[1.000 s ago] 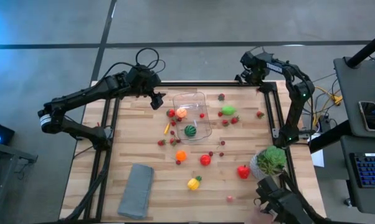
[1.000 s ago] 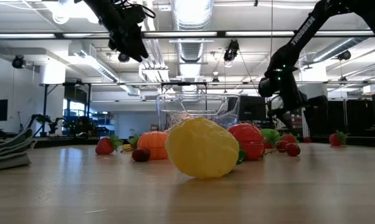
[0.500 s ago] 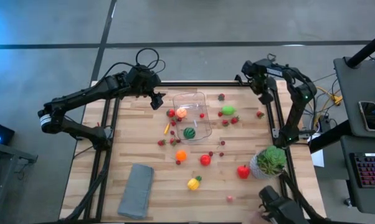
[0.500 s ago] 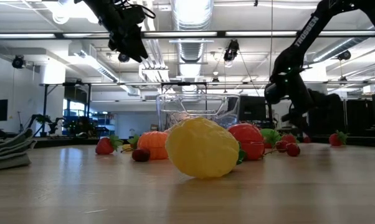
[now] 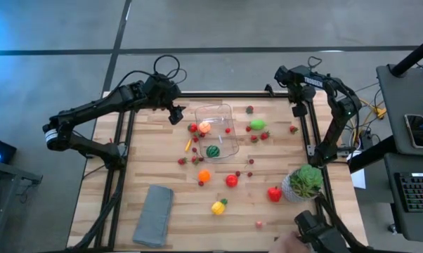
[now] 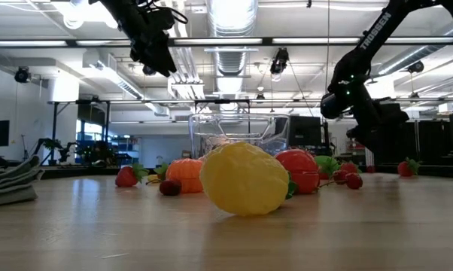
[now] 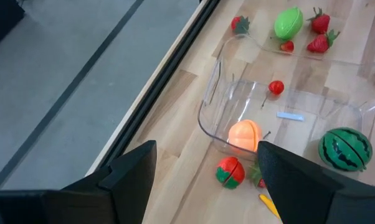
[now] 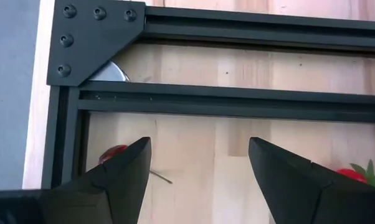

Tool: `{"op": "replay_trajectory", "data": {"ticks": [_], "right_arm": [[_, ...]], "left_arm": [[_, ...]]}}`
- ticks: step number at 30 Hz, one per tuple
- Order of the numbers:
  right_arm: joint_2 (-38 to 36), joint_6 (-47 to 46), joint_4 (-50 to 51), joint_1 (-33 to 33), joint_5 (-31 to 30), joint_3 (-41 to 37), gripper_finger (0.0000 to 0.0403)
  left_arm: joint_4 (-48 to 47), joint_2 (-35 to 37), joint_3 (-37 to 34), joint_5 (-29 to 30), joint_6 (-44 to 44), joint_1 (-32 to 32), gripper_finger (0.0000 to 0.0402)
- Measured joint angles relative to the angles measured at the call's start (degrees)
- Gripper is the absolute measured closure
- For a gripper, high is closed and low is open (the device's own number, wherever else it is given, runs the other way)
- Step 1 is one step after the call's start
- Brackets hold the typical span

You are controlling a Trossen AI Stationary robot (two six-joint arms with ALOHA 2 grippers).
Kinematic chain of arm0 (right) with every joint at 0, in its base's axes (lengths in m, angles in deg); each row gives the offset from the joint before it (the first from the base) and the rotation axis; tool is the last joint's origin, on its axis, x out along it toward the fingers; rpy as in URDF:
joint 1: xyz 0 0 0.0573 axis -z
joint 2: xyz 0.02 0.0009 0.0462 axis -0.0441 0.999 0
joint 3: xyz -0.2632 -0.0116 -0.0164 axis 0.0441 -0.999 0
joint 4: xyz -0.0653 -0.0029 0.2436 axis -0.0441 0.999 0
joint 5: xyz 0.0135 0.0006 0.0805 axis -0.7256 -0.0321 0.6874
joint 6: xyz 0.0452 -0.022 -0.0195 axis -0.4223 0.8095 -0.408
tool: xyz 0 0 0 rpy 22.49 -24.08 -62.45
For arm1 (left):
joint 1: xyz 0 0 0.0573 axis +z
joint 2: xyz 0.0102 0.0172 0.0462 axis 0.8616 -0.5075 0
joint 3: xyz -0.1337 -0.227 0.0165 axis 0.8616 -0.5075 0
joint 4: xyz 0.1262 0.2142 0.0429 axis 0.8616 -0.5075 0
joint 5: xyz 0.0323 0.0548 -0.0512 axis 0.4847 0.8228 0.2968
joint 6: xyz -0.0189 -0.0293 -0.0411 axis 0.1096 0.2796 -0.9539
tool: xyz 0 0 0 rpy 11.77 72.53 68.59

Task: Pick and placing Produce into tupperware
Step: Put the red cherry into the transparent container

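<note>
Clear glossy plastic tupperware on a matt wooden table, beside a grey cloth.

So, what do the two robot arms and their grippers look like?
Both arms are black, built of slim jointed segments. Black cables loop above the left gripper; the right gripper belongs to an arm with white lettering along one link. Each gripper has two broad, dark, wedge-shaped fingers.

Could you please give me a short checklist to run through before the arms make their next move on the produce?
1. Left claw open and empty, above the table's far-left edge by the tupperware: ok.
2. Right claw open and empty, over the frame rail at the far-right corner: ok.
3. Tupperware upright, opening unobstructed: ok.
4. Produce already inside includes the watermelon and the orange piece: ok.
5. All produce in the tupperware: not ok; the yellow piece and red pepper lie outside.
6. Potted plant clear of the right arm's path: cannot tell.
</note>
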State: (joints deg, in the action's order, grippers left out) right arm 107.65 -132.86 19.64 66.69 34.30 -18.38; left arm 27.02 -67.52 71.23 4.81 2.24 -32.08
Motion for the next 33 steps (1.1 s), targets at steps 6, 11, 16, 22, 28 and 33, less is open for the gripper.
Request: {"op": "replay_trajectory", "data": {"ticks": [6, 11, 16, 22, 28, 33], "right_arm": [[1.7, 2.7, -3.4, 1.4, 0.4, -0.3, 0.0140], [3.4, -1.1, -3.4, 1.5, 0.5, 0.9, 0.0140], [4.0, -5.0, -3.7, 1.5, 0.0, 1.2, 0.0140], [4.1, -3.4, -3.7, 1.3, 0.0, 1.2, 0.0140], [4.1, 1.5, -4.3, 0.6, -1.7, 1.3, 0.0140], [4.2, 19.7, -13.3, 0.5, -1.6, 1.0, 0.0140]], "left_arm": [[-1.7, 0.0, 0.0, -0.2, -0.1, 0.0, 0.0139], [-3.4, 0.0, 0.0, -0.3, -0.2, 0.0, 0.0139], [-5.1, 0.0, 0.0, -0.3, -0.4, 0.0, 0.0139], [-6.0, 0.0, 0.0, -0.3, -0.5, 0.0, 0.0139], [-5.9, 0.0, 0.0, -0.3, -0.5, 0.0, 0.0139], [-5.9, 0.0, 0.0, -0.3, -0.5, 0.0, 0.0139]]}}
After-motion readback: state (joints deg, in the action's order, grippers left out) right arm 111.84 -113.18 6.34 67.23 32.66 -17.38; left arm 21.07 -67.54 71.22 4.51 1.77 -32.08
